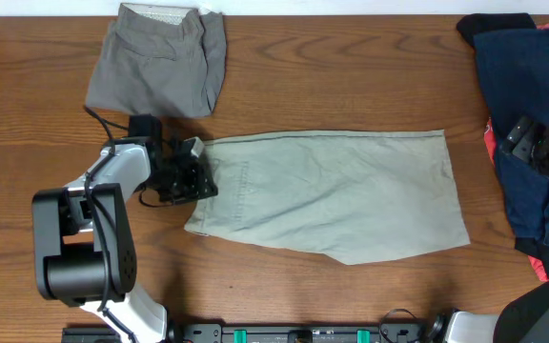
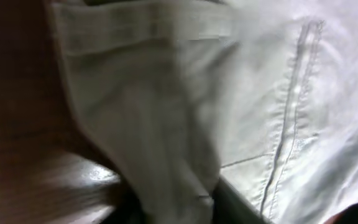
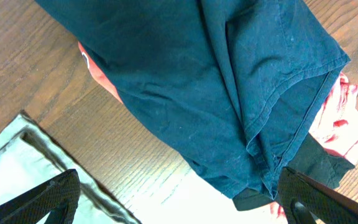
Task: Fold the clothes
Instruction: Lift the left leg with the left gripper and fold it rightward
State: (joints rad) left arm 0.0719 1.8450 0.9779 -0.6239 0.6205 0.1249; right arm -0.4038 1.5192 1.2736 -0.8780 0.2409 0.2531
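Pale khaki-green shorts (image 1: 341, 195) lie flat across the middle of the table. My left gripper (image 1: 193, 176) is at their left waistband end and is closing on a fold of that cloth, which fills the left wrist view (image 2: 179, 124). My right gripper (image 1: 541, 143) is open and empty above the pile of navy (image 1: 513, 76), black (image 1: 489, 24) and red pieces at the right edge. The right wrist view shows the navy cloth (image 3: 210, 81), red cloth (image 3: 340, 118) and a corner of the khaki shorts (image 3: 17, 155).
Folded darker grey shorts (image 1: 160, 62) lie at the back left, just behind my left arm. Bare wood table (image 1: 351, 86) shows between the garments.
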